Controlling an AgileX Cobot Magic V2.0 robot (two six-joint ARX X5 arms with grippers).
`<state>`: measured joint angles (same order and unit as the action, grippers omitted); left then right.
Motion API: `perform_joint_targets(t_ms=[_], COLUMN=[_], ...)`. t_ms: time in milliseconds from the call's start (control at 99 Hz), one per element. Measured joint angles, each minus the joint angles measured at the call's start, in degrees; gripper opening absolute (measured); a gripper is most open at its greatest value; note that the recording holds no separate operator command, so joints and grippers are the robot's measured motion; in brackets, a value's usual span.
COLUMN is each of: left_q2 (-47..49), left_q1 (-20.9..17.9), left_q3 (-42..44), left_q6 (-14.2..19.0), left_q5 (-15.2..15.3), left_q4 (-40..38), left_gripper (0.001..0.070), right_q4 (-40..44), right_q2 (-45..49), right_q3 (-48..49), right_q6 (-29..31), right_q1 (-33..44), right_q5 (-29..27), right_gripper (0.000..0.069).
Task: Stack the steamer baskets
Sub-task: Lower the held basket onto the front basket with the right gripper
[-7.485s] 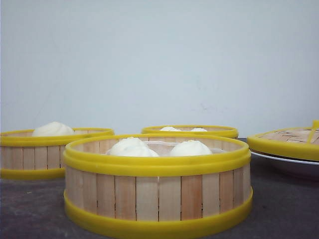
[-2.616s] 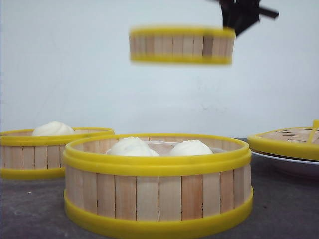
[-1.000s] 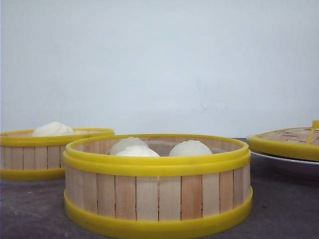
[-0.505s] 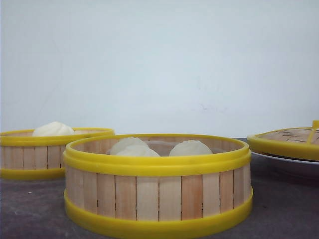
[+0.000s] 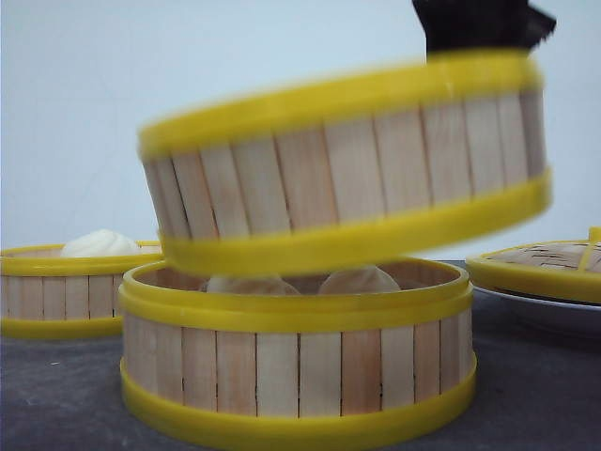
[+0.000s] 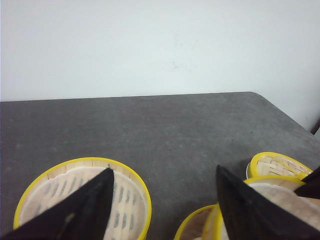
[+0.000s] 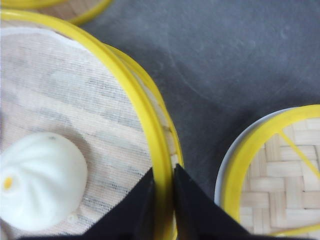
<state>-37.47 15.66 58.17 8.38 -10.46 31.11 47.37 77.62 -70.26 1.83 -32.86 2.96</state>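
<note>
Since half a second ago a tilted steamer basket [image 5: 347, 164] has swung in, hanging just above the near basket [image 5: 299, 362] with its buns. Right gripper [image 7: 163, 200] has its fingers pinched on that basket's yellow rim. Left gripper [image 6: 162, 210] fingers are spread wide, holding nothing. 3rd basket [image 5: 66, 289] sits on the bench [image 5: 535, 395] far left, woven lid [image 5: 545, 263] on the right.

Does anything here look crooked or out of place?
Yes: the steamer basket held by the right gripper hangs tilted over the front basket, its left side lower. The gripper pinches only its right rim. Nothing looks spilled.
</note>
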Motion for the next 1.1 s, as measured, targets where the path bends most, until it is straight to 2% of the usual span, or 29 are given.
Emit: perform_joint_targets(t_ms=[263,636,1101], left_q2=[0.0,0.0,0.0], left_q1=[0.0,0.0,0.0], left_q3=[0.0,0.0,0.0], left_q6=[0.0,0.0,0.0], left_q5=[0.02,0.0,0.02], left_q4=[-0.02,-0.02,-0.02], left_gripper=[0.0389,0.0389,0.0389], right_q4=[-4.98,-7.43,-5.42], right_q2=[2.4,5.81,7.78], right_q3=[0.31,0.31,0.31], right_q6=[1.6,1.64,1.57], right_q1=[0.39,0.44,0.7], right_q5=[4.15,4.22,3.93], right_gripper=[0.0031,0.0031,0.0031])
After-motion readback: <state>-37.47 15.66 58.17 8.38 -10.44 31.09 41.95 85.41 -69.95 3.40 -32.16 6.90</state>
